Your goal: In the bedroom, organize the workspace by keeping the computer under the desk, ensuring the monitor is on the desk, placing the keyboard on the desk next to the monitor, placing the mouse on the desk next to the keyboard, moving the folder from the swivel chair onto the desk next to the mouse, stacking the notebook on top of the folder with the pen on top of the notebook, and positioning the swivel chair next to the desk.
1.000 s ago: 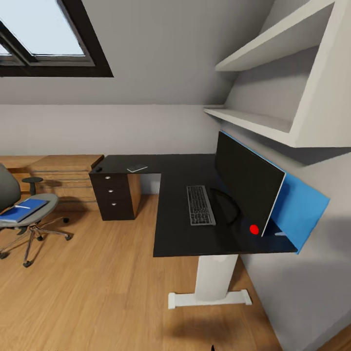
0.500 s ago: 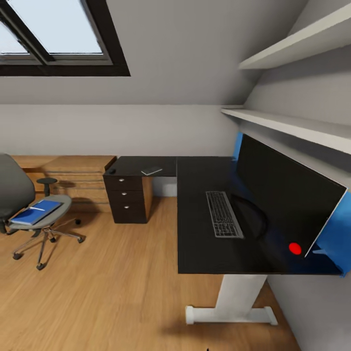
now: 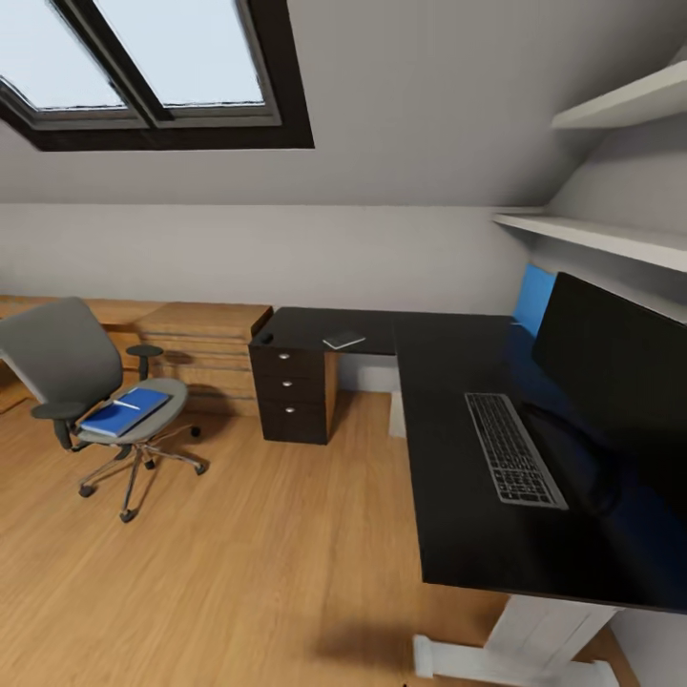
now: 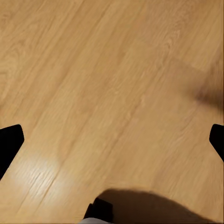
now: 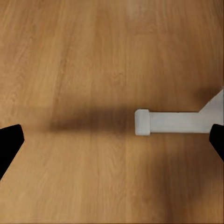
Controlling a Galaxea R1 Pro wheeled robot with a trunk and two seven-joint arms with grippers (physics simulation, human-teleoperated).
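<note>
Both pincers hang low over bare floor, jaws spread wide and holding nothing — the left pincer (image 4: 112,140) above plain boards, the right pincer (image 5: 112,140) near the surface's white foot (image 5: 170,122). The folder (image 3: 125,411) lies on the swivel chair (image 3: 91,382), well off to the left pincer's side, long axis slanting away — likely that arm's reach. Keyboard (image 3: 513,461) and monitor (image 3: 620,367) sit toward the right pincer.

1. i see the desk (image 3: 458,534), black and l-shaped, carrying the keyboard (image 3: 513,462) just beside the monitor (image 3: 620,377).
2. the notebook (image 3: 343,340) lies on its far wing, above the drawers.
3. the wooden floor (image 3: 239,572) bears the swivel chair (image 3: 91,382); the folder (image 3: 124,411) rests on its seat.
</note>
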